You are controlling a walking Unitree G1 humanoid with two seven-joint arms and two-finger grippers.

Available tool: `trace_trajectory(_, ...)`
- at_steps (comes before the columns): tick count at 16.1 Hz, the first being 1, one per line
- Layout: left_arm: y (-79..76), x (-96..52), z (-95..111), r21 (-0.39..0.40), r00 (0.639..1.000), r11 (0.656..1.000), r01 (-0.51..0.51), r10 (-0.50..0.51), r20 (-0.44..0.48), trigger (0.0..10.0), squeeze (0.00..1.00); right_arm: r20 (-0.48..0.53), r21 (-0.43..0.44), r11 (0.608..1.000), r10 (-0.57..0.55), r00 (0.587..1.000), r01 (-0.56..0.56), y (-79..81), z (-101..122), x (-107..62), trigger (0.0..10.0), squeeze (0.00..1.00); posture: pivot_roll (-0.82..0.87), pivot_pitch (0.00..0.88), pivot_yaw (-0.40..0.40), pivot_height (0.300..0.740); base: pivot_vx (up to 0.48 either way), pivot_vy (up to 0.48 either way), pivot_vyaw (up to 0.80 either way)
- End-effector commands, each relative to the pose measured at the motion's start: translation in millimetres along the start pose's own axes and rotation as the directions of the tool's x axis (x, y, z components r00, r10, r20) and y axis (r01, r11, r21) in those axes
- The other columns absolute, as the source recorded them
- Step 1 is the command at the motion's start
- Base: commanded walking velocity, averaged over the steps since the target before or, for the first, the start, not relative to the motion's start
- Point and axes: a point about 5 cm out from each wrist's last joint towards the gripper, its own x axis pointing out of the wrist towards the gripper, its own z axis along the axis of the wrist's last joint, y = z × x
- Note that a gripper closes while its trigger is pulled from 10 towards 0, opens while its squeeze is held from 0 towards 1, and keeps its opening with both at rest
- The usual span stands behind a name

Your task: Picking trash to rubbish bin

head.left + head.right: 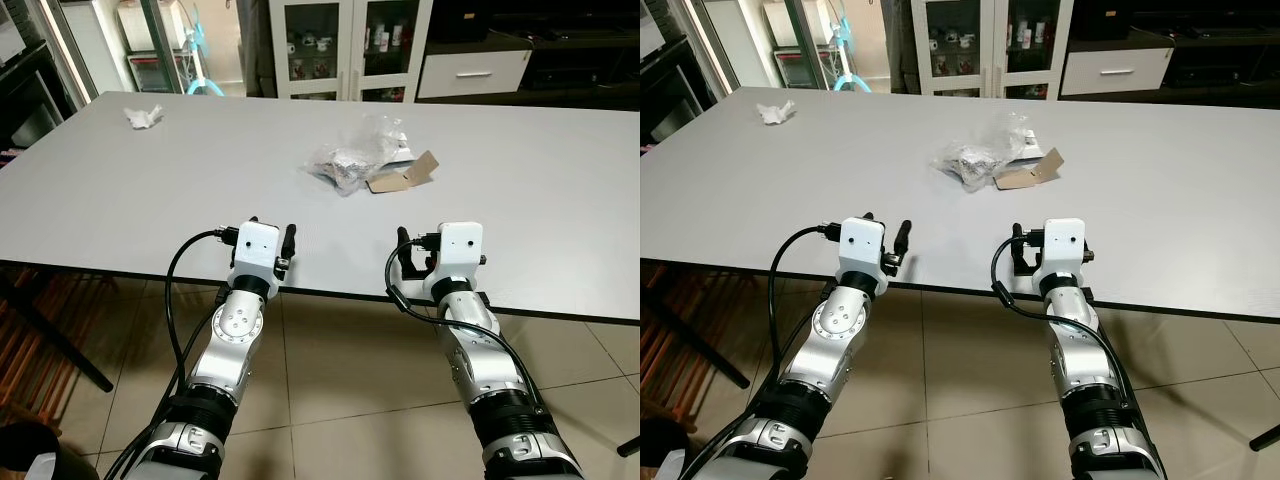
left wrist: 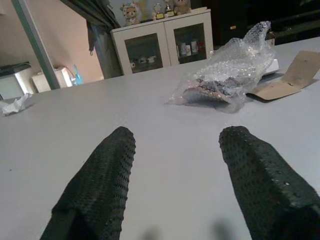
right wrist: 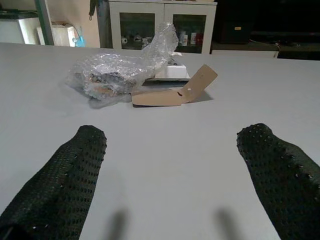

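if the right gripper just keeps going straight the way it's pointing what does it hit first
Probably the cardboard flap, with the bubble wrap just to its left. The right gripper, jaws open, points across bare table at that pile; which one it touches first is hard to judge.

Your two silver arms reach forward side by side, bent at the elbow, with black cables looping along each forearm and a white camera block on each wrist, so that both wrists sit just at the near edge of the grey table (image 1: 120, 190). Your left gripper (image 2: 175, 165) has its two long black textured fingers spread apart with nothing between them. Your right gripper (image 3: 172, 165) is level with it and likewise has its fingers wide apart, gripping nothing.
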Motion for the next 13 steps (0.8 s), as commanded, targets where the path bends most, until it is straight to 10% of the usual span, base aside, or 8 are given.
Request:
trace_trajectory(1,-0.3,0.2,1.9,-0.006,1.000,1.000,0.009,-0.009,0.011,10.0,1.00,0.004,0.004,1.000,0.004,1.000,-0.004,0.6,1.6,0.7,10.0,0.00,-0.06,0.031,0.040,0.740,0.000,0.000,0.00)
trace_trajectory(3,0.1,0.2,0.8,0.024,1.000,1.000,0.002,-0.002,0.001,10.0,1.00,0.001,0.004,1.000,0.005,1.000,-0.005,0.8,1.2,0.5,10.0,0.00,-0.06,0.033,0.040,0.740,0.000,0.000,0.00)
trace_trajectory(4,0.0,0.3,0.2,0.033,1.000,0.999,0.000,0.000,-0.002,10.0,0.00,0.000,0.003,1.000,0.006,1.000,-0.006,0.9,0.9,0.3,10.0,0.00,-0.06,0.033,0.040,0.740,0.000,0.000,0.00)
trace_trajectory(13,-4.7,-0.5,-3.9,0.035,0.999,0.998,0.046,-0.044,-0.032,10.0,0.00,-0.009,0.017,1.000,0.018,1.000,-0.018,2.9,0.4,1.2,10.0,0.00,-0.06,0.029,0.039,0.740,0.160,0.000,-0.13)
